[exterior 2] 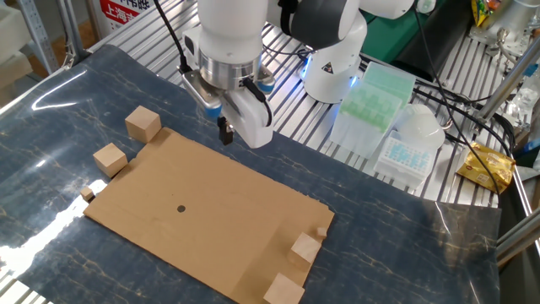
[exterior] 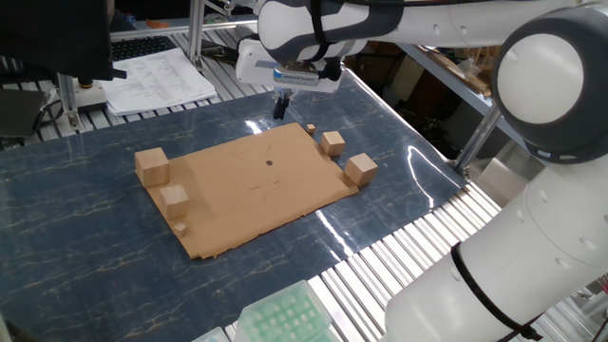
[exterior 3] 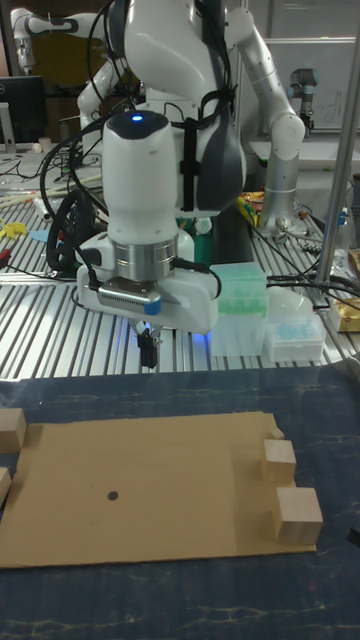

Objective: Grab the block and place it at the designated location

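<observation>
Two larger plain wooden cubes fit the block, and I cannot tell which one is meant. One (exterior: 361, 168) (exterior 2: 143, 123) (exterior 3: 10, 430) lies beside the cardboard sheet's (exterior: 247, 195) (exterior 2: 228, 211) (exterior 3: 170, 480) end near my gripper. The other (exterior: 152, 165) (exterior 2: 283, 291) (exterior 3: 298, 515) lies at the opposite end. The designated location is a small black dot (exterior: 269, 161) (exterior 2: 180, 208) (exterior 3: 111, 494) on the sheet. My gripper (exterior: 281, 104) (exterior 2: 225, 133) (exterior 3: 148, 352) hangs above the sheet's far edge, shut and empty, apart from every cube.
A smaller cube (exterior: 332, 142) (exterior 2: 110, 158) and a tiny chip (exterior: 311, 128) (exterior 2: 88, 193) lie beside one large cube. Another small cube (exterior: 174, 198) (exterior 2: 305, 249) (exterior 3: 279, 460) lies by the other. Green tip racks (exterior 2: 371, 93) (exterior 3: 245, 295) stand beside the robot base, and papers (exterior: 157, 81) lie at the back.
</observation>
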Action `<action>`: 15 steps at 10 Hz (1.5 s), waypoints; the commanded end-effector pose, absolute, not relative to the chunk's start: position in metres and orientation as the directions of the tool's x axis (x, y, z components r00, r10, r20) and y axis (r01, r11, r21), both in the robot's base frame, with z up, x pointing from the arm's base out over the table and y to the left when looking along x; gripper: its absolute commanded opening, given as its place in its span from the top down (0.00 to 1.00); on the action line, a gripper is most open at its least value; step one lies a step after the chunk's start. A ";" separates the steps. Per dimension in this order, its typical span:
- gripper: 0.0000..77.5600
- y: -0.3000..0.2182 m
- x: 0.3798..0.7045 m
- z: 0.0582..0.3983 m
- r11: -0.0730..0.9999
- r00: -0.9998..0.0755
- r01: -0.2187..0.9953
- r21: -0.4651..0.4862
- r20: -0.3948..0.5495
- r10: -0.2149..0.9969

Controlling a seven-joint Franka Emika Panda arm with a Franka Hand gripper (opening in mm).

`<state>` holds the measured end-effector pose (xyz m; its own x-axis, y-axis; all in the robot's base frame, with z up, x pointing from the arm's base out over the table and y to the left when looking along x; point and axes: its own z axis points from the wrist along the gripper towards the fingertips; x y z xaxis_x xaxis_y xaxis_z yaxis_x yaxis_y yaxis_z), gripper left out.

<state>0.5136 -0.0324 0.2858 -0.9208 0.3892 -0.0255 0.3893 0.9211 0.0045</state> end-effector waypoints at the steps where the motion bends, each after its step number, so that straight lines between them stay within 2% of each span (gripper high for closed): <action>1: 1.00 -0.043 0.503 0.278 0.922 -0.920 0.388 0.009 -0.061 0.388; 3: 1.00 -0.048 0.504 0.278 0.923 -0.922 0.384 0.007 -0.060 0.383; 9: 1.00 -0.117 0.510 0.279 0.952 -0.951 0.307 0.013 -0.046 0.307; 15: 1.00 -0.163 0.500 0.269 0.961 -0.960 0.277 0.010 -0.045 0.277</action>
